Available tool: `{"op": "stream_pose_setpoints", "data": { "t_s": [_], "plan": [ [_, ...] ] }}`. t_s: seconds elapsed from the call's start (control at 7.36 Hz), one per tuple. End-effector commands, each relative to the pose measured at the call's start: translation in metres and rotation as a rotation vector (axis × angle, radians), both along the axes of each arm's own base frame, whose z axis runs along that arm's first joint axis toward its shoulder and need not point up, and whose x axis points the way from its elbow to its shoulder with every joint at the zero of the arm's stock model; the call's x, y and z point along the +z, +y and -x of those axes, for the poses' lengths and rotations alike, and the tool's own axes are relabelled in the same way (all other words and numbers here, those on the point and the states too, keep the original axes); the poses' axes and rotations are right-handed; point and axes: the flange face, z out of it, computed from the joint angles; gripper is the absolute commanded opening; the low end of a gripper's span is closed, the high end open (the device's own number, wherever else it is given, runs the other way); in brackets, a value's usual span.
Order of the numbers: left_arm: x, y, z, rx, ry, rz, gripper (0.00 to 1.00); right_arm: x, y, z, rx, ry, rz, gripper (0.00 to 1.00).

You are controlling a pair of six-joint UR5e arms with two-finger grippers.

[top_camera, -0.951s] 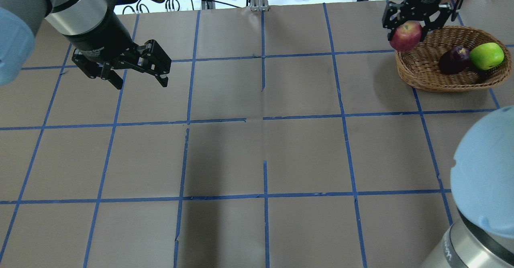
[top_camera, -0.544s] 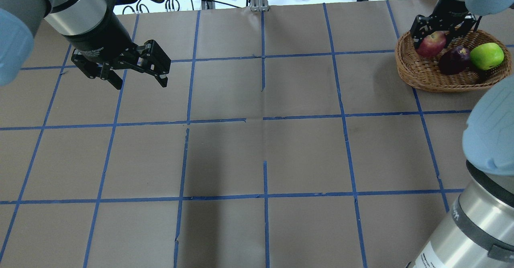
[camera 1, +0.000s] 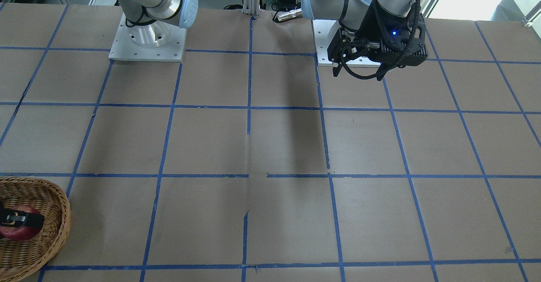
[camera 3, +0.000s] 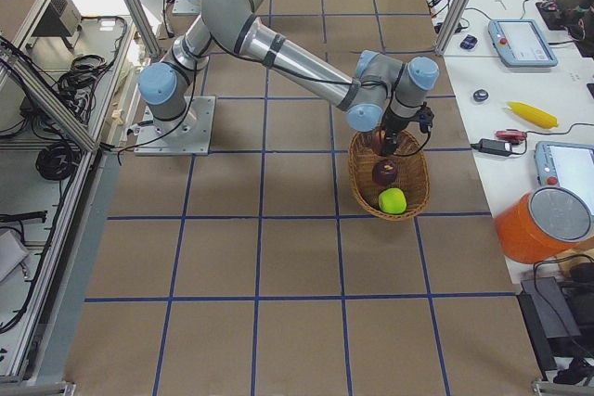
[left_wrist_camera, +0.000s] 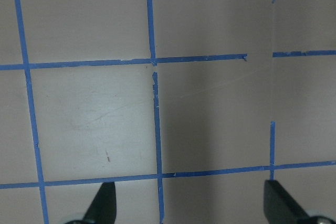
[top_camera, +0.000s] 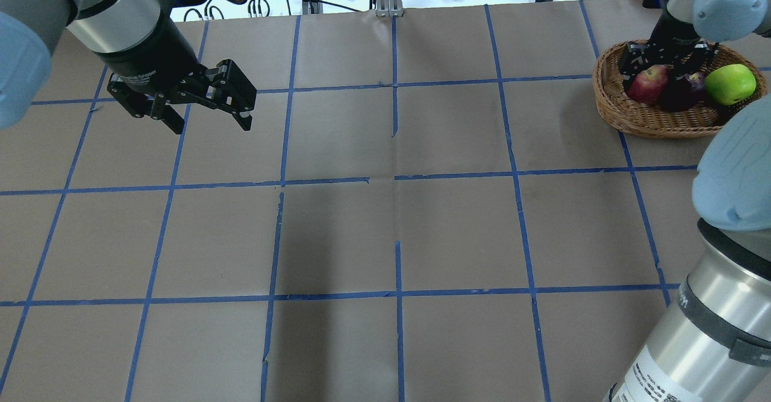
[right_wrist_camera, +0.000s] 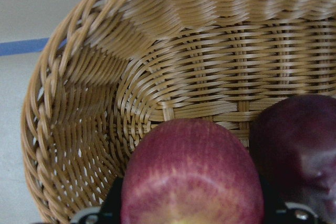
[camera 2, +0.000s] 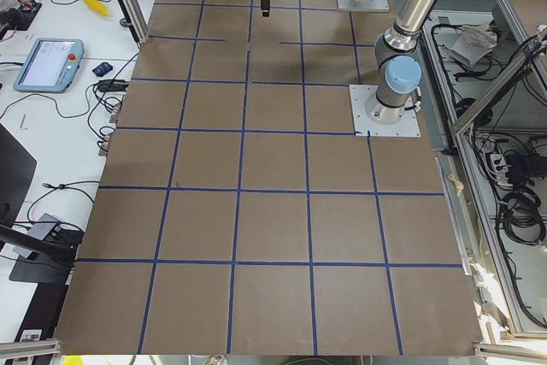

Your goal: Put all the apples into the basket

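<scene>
Three apples are inside the basket: the red apple clamped in the right pincer, the purple apple pressed against it, and the green apple beyond. Opening wide could shove the purple apple aside. The left pincer gapes, empty.

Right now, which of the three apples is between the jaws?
The red apple, in the right gripper; the purple apple and green apple lie free beside it.
</scene>
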Motion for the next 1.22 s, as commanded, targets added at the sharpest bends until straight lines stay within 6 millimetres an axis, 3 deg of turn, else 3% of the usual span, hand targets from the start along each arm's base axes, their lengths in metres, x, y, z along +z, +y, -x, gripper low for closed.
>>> {"op": "stream_pose_setpoints", "data": {
  "t_s": [0.0, 0.27, 0.54, 0.68, 0.82, 1.09],
  "plan": [
    [0.0, 0.0, 0.0, 0.0, 0.0, 0.0, 1.0, -0.005, 0.0, 0.001, 0.001, -0.002, -0.009, 0.74],
    [0.0, 0.0, 0.0, 0.0, 0.0, 0.0, 1.0, -0.004, 0.0, 0.001, 0.004, 0.0, -0.01, 1.0],
    [0.0, 0.0, 0.0, 0.0, 0.0, 0.0, 1.0, 0.012, 0.002, 0.001, 0.001, 0.005, -0.004, 1.0],
    [-0.001, 0.0, 0.0, 0.0, 0.0, -0.001, 1.0, 0.052, 0.012, -0.008, 0.002, 0.014, -0.009, 1.0],
    [0.0, 0.0, 0.0, 0.0, 0.0, 0.0, 1.0, 0.11, 0.037, -0.026, 0.011, 0.002, 0.008, 1.0],
    [0.0, 0.0, 0.0, 0.0, 0.0, 0.0, 1.0, 0.209, 0.096, -0.118, 0.079, 0.0, -0.019, 1.0]
  ]
}}
